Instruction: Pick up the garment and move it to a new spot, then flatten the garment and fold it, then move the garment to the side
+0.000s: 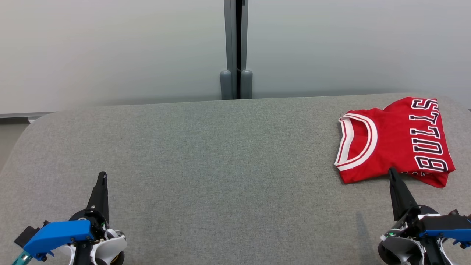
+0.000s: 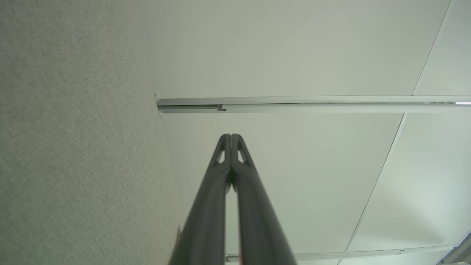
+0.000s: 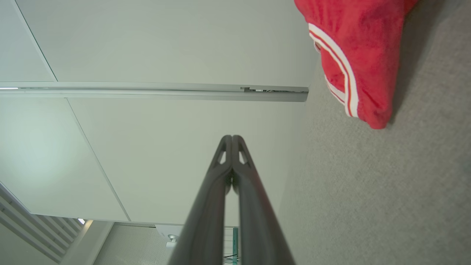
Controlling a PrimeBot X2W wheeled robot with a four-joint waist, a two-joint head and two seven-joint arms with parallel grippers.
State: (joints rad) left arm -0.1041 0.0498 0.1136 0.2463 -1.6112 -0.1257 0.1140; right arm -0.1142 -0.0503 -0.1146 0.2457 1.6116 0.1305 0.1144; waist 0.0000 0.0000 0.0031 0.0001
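Head view: the folded red jersey (image 1: 395,141) lies at the table's (image 1: 220,165) far right. The left gripper (image 1: 102,176) sits lower left. The right gripper (image 1: 392,172) points up near the jersey's near edge.

Left wrist view: fingers (image 2: 209,213) pressed together, empty.

Right wrist view: likewise closed on nothing, with the jersey at upper right.

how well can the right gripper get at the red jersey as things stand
Likely yes: the right gripper sits shut by the near edge of the jersey, nothing lying between them; it would need to open first.
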